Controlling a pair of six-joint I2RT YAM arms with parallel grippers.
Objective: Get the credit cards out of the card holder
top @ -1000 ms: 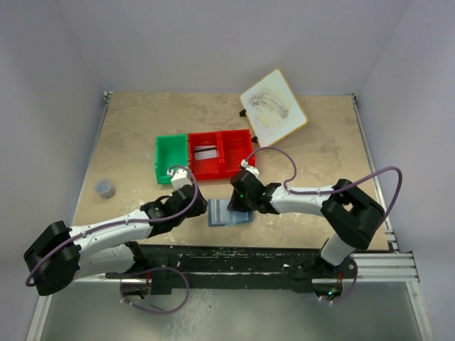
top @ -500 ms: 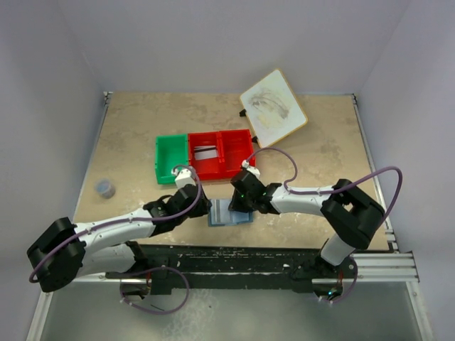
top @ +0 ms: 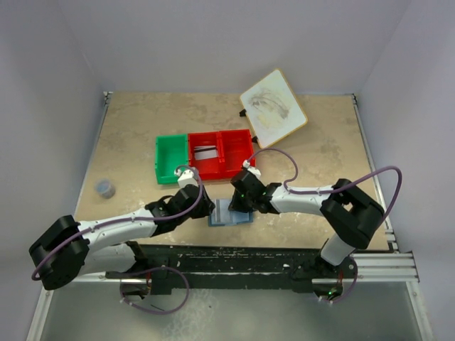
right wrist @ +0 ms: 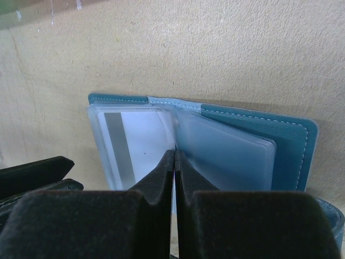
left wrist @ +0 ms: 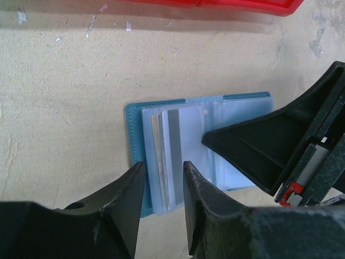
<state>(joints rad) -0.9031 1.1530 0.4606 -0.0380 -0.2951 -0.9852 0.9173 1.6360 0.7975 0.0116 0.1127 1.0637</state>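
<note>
Card holder (left wrist: 215, 116) open w/ 1 striped card (left wrist: 180, 135)

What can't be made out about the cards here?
Left wrist: how many cards; their stacked edges overlap behind the left pincer.
Top view: card holder partly under both arms, cards too small.
Right wrist: card holder's near edge, hidden by the shut right pincer.

We angle both arms inward; our left end effector (left wrist: 161, 168) has its fingers slightly parted, our right end effector (right wrist: 173, 156) is pinched tight.
</note>
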